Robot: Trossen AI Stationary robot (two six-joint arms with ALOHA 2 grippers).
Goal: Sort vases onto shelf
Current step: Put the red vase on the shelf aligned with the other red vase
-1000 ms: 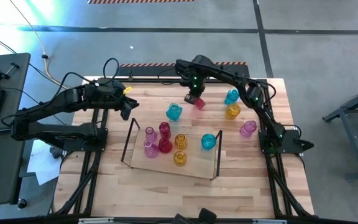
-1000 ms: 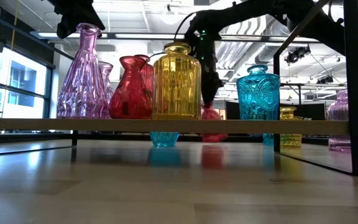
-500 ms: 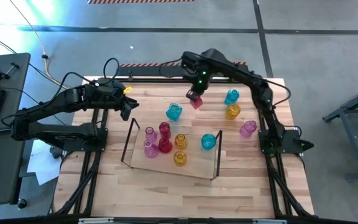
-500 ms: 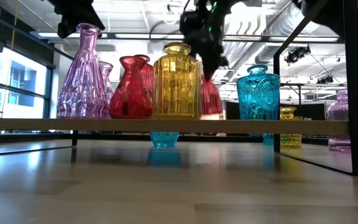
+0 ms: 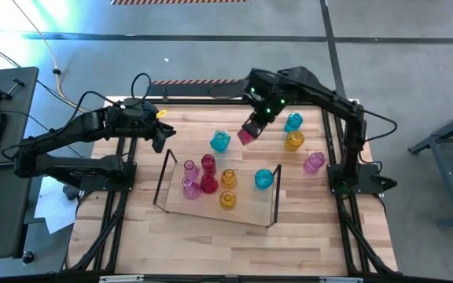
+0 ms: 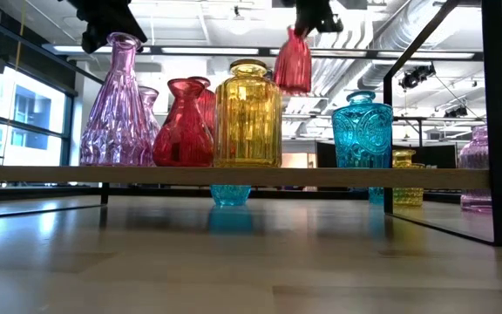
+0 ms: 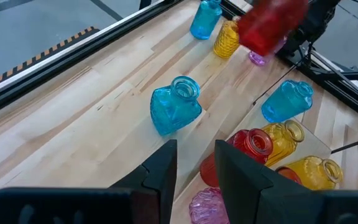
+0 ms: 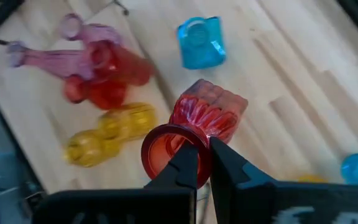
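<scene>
My right gripper (image 5: 255,126) is shut on a red vase (image 5: 247,136), which hangs high over the table behind the shelf (image 5: 247,207); the low view shows this red vase (image 6: 293,61) above the shelf's row. Several vases stand on the shelf: pink (image 5: 190,187), red (image 5: 209,185), yellow (image 5: 227,200) and cyan (image 5: 263,179). A cyan vase (image 5: 220,141) stands on the table between the two arms. My left gripper (image 5: 164,138) hovers open beyond the shelf's left end, nothing between its fingers (image 7: 166,171). My right gripper pinches the rim of the red vase's mouth (image 8: 166,134), one finger (image 8: 186,169) over the opening and the other outside it. The fingers come from above, slanting down. The vase hangs below them, tilted and lifted clear of the table.
At the table's far right stand a cyan vase (image 5: 292,122), a yellow vase (image 5: 294,141) and a pink vase (image 5: 314,162). Dark upright frames (image 5: 274,206) close the shelf's short ends. A black metal frame (image 5: 344,228) runs around the table.
My right gripper has risen steeply with the red vase, which went from standing on the table behind the shelf to hanging well above the shelf's vases, now tilted. It has also drifted a little toward the table's near edge. The gripper has stayed shut.
</scene>
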